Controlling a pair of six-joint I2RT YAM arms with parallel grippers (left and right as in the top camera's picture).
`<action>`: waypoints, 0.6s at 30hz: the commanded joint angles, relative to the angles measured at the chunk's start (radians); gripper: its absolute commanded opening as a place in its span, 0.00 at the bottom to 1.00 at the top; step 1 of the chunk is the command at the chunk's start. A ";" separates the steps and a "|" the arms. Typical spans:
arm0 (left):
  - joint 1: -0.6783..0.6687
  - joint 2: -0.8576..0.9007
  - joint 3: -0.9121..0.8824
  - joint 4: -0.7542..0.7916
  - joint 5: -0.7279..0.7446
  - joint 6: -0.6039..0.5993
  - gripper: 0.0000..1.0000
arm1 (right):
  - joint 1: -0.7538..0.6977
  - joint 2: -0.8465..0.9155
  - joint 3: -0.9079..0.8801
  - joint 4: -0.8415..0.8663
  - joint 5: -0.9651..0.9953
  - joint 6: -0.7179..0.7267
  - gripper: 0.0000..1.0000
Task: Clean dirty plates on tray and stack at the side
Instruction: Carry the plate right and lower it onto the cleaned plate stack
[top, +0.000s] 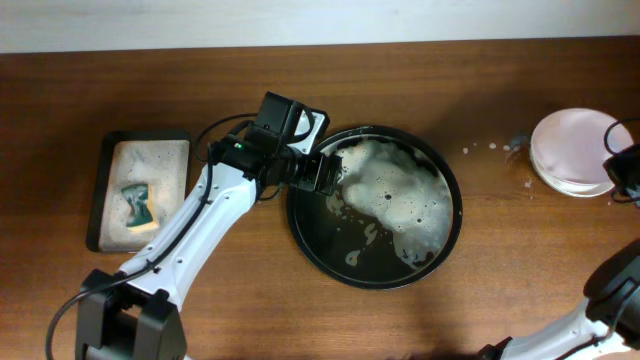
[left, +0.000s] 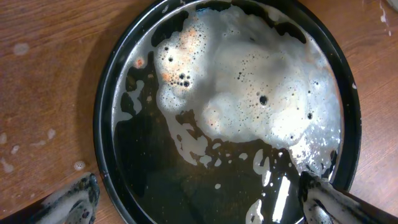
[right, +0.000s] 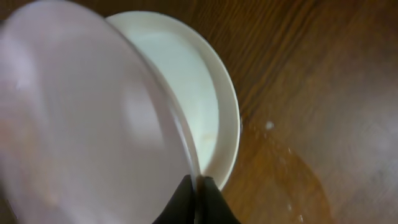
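Observation:
The round black tray (top: 322, 240) sits mid-table, with foam and soapy water and no plate on it. In the left wrist view the tray (left: 155, 180) fills the frame. My left gripper (top: 322, 172) is open and empty at the tray's left rim; its foam-smeared fingers (left: 199, 200) straddle the rim, one outside and one inside. The white plates (top: 572, 150) are at the far right. My right gripper (right: 198, 184) is shut on the rim of a tilted pinkish-white plate (right: 81, 124), held just over another white plate (right: 205, 93) on the table.
A small grey sponge tray (top: 112, 190) with foam and a green sponge (top: 138, 205) stands at the left. Water drops and a wet patch (top: 492, 148) lie between the black tray and the white plates. The table's back edge runs along the top.

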 joint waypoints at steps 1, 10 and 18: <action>-0.003 -0.009 0.008 0.002 0.000 -0.002 1.00 | -0.003 0.020 0.007 0.012 0.023 0.009 0.26; -0.003 -0.009 0.008 0.002 0.000 -0.002 1.00 | 0.019 -0.145 0.008 -0.074 -0.396 -0.023 0.49; -0.003 -0.009 0.008 0.002 0.000 -0.002 1.00 | 0.344 -0.614 0.008 -0.377 -0.431 -0.234 0.59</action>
